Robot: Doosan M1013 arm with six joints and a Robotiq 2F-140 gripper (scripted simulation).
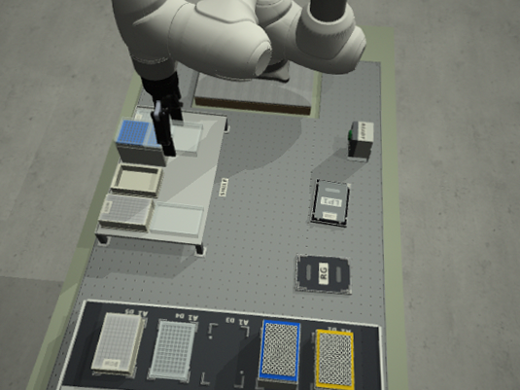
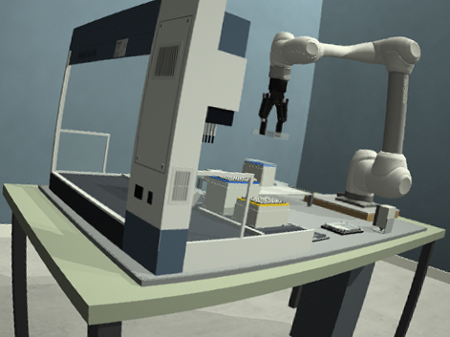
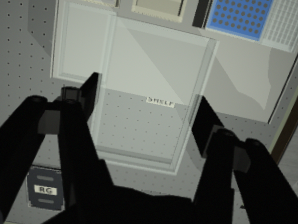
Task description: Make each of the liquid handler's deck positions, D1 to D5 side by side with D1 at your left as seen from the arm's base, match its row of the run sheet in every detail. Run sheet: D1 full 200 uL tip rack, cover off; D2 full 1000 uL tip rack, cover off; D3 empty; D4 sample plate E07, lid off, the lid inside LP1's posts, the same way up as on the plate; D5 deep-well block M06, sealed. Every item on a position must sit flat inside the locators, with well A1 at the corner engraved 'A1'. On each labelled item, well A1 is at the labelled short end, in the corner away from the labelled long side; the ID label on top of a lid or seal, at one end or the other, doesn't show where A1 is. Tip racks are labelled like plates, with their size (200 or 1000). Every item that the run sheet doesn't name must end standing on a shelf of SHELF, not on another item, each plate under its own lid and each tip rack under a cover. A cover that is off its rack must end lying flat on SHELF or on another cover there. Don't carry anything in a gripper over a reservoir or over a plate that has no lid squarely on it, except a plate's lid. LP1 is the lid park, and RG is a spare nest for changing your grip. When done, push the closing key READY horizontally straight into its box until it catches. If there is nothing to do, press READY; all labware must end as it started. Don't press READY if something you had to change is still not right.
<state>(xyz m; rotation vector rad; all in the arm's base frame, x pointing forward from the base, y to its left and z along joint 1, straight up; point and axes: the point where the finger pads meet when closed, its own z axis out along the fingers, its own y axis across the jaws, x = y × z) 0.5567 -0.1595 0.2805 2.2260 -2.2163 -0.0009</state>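
Observation:
My gripper (image 1: 166, 135) (image 2: 271, 128) (image 3: 146, 97) is shut on a clear cover (image 1: 188, 137) (image 2: 271, 135) (image 3: 150, 125), gripping it by its long sides. It holds the cover level, high above the back part of SHELF (image 1: 190, 179) (image 3: 240, 80), next to the blue tip rack (image 1: 137, 135) (image 3: 240, 17) standing there. On the deck, D5 holds a sealed deep-well block (image 1: 117, 344). D4 holds a plate with no lid (image 1: 173, 349). D3 (image 1: 229, 348) is bare. D2 holds a blue-rimmed open tip rack (image 1: 281, 349) and D1 a yellow-rimmed one (image 1: 335, 359). A lid lies in LP1 (image 1: 330, 202).
SHELF also carries an open beige trough (image 1: 136, 180), a covered plate (image 1: 125, 210) and a clear cover lying flat (image 1: 177, 218) (image 3: 82, 45). The RG nest (image 1: 323, 274) (image 3: 46, 189) and the READY box (image 1: 360, 138) stand to the right. The liquid handler's tall frame (image 2: 172, 126) stands over the deck.

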